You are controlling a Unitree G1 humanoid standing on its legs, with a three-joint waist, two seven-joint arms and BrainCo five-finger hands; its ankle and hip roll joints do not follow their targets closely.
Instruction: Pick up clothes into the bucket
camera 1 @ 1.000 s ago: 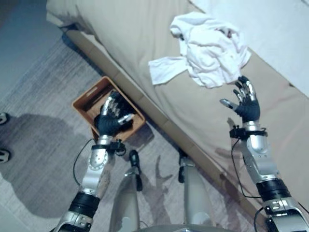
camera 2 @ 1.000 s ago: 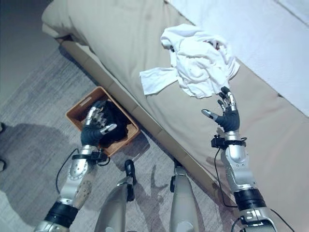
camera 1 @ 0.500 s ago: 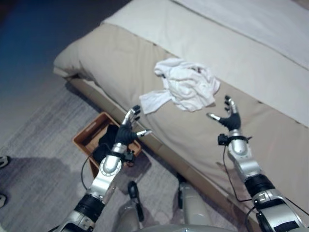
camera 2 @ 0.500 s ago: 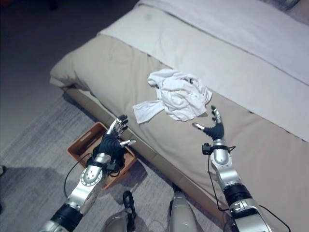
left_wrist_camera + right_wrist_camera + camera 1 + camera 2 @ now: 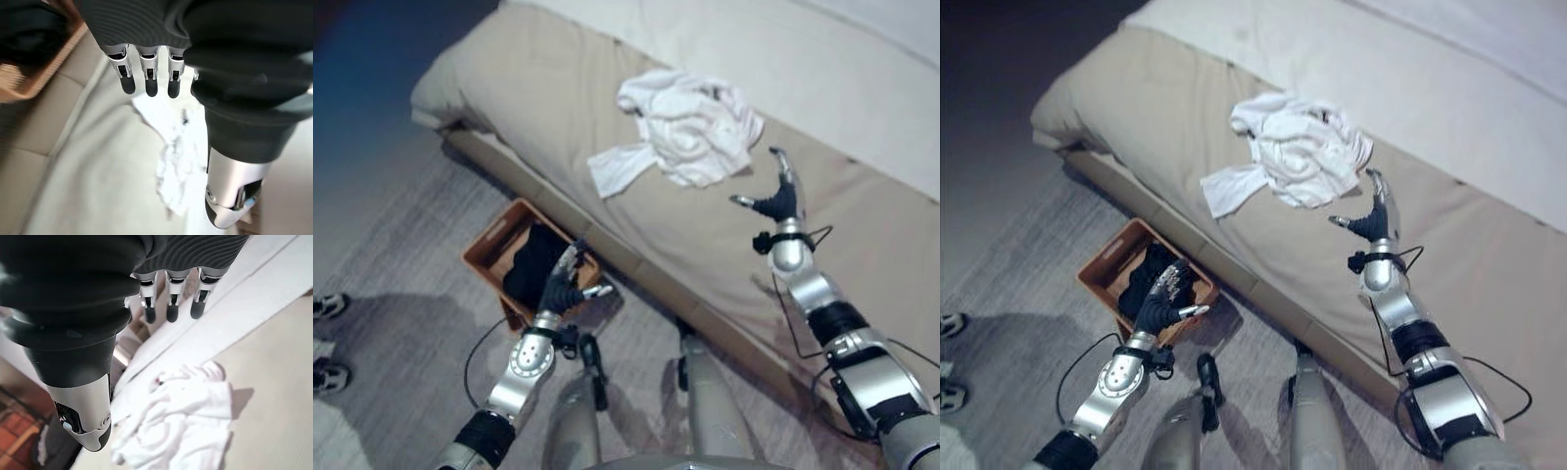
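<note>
The white garment (image 5: pixel 683 127) lies crumpled on the beige bed cover (image 5: pixel 558 88), near the edge of the bed, with one flat corner of cloth spread toward the floor side. The right hand (image 5: pixel 776 201) is above the bed cover just beside the garment and does not touch it; its fingers (image 5: pixel 169 298) are straight and spread, the thumb apart, and it holds nothing. The left hand (image 5: pixel 563 287) hangs over the near corner of the brown basket (image 5: pixel 1102 266), which stands on the grey carpet (image 5: pixel 401 264) close to the bed frame. Its fingers (image 5: pixel 147 71) are also straight and relaxed, with nothing between them. Inside the basket there is already a dark piece of clothing (image 5: pixel 530 264), which fills most of it. The white garment and the basket are well apart, the first up on the bed and the second down on the floor. At the far left edge of the carpet, a person's shoes (image 5: pixel 328 343) are visible.
</note>
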